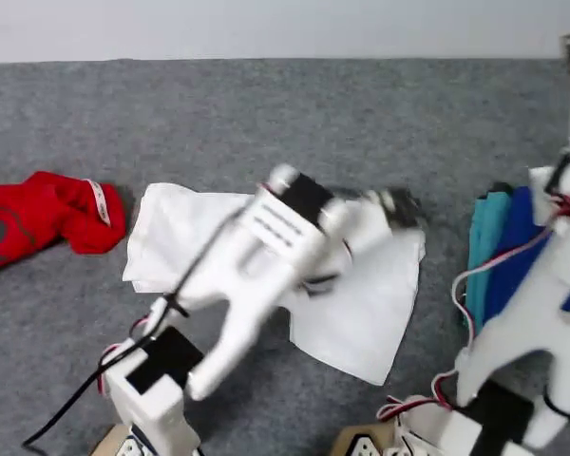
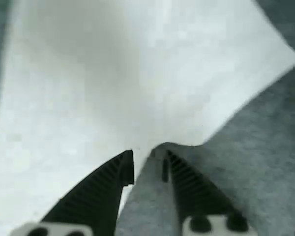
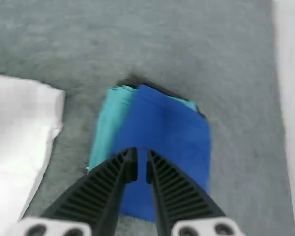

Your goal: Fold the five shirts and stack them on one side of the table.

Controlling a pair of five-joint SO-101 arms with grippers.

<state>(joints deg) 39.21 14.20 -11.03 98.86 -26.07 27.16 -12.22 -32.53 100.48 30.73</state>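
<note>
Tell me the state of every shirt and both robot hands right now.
white shirt, spread out, not fully folded
red shirt, crumpled, unfolded
blue shirt, folded, lying on the teal shirt
teal shirt, folded, under the blue one
left hand, partly open, above the white shirt's edge
right hand, closed, empty, above the blue shirt

The tabletop (image 1: pixel 266 114) is covered in rough, matt grey felt-like fabric. The white shirt (image 1: pixel 370 304), red shirt (image 1: pixel 47 214), blue shirt (image 3: pixel 162 132) and teal shirt (image 3: pixel 105 128) are soft matt cloth. The left gripper (image 2: pixel 143 157) has fingers (image 2: pixel 103 191) of ribbed black plastic, its arm (image 1: pixel 256 256) smooth white plastic.
</note>
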